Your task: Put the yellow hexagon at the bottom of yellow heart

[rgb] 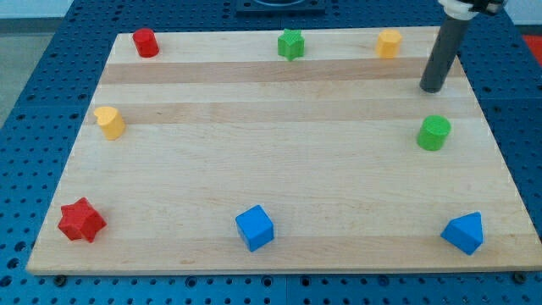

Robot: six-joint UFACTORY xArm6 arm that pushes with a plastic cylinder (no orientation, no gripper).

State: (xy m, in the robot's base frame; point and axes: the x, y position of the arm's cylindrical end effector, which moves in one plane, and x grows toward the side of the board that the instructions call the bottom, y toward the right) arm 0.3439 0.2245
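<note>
My tip (433, 88), a bare rod with no claw and holding nothing, rests at four o'clock of the small yellow hexagon block (389, 43), near it. I'd circle to its two o'clock side and shove it steadily toward eight, ending below the yellow heart block (109, 122). The pale wooden board (271, 169) offers open room; the green star block (290, 44) sits along that edge.

You can't see the rod's (446, 51) upper end, cut off by view's top edge, and the board's (279, 237) bottom corners hide nothing else, op.
</note>
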